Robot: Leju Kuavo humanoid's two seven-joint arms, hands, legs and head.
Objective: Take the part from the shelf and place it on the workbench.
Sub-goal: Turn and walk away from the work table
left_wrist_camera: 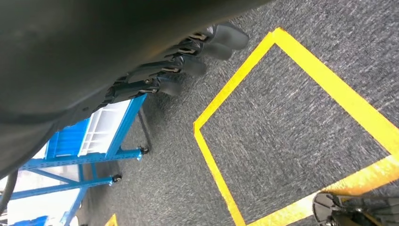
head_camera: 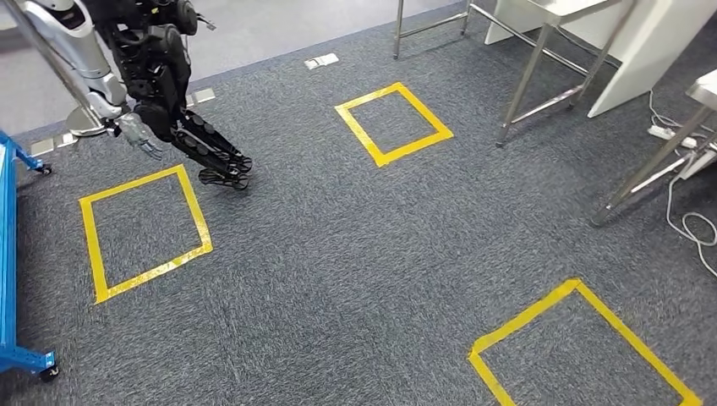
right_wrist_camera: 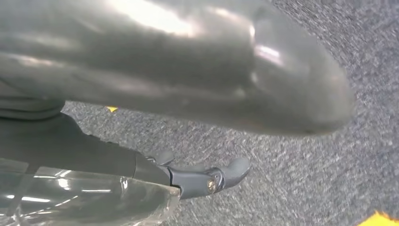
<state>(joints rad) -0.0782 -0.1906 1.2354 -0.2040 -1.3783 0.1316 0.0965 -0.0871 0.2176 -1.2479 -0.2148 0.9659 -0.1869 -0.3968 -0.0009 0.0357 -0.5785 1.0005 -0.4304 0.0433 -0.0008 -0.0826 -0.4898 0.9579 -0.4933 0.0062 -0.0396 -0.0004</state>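
Facing the floor rather than the stock, I judge that I am at the very start: nothing is picked, and the part is somewhere I cannot make out, most likely on the blue metal wheeled shelf [head_camera: 8, 254] at my far left. Its frame and castors are plain in the head view, and my left wrist camera catches white ribbed plastic trays [left_wrist_camera: 101, 129] on it, but I cannot tell what they hold. So I can say nothing honest of the part's colour, shape or finish, and I should plan no grasp until I have seen it. Just right of the shelf, my black many-fingered left hand [head_camera: 203, 148] hangs above the dark grey speckled carpet [head_camera: 338, 254]. Its fingers [left_wrist_camera: 188, 63] are stretched out side by side with nothing between them, so it is free to take the part. To do this step well I would turn my body and head toward the shelf first and stand squarely in the nearest of the yellow tape squares [head_camera: 90, 245]. Only then would I lift the arm, keeping it wide of the blue uprights. Further right stand the bare steel-legged tables [head_camera: 530, 80], which I take for the workbench. Of my right hand [right_wrist_camera: 197, 181] I see a grey thumb beside a clear cover, and I cannot tell whether its fingers are spread or curled.
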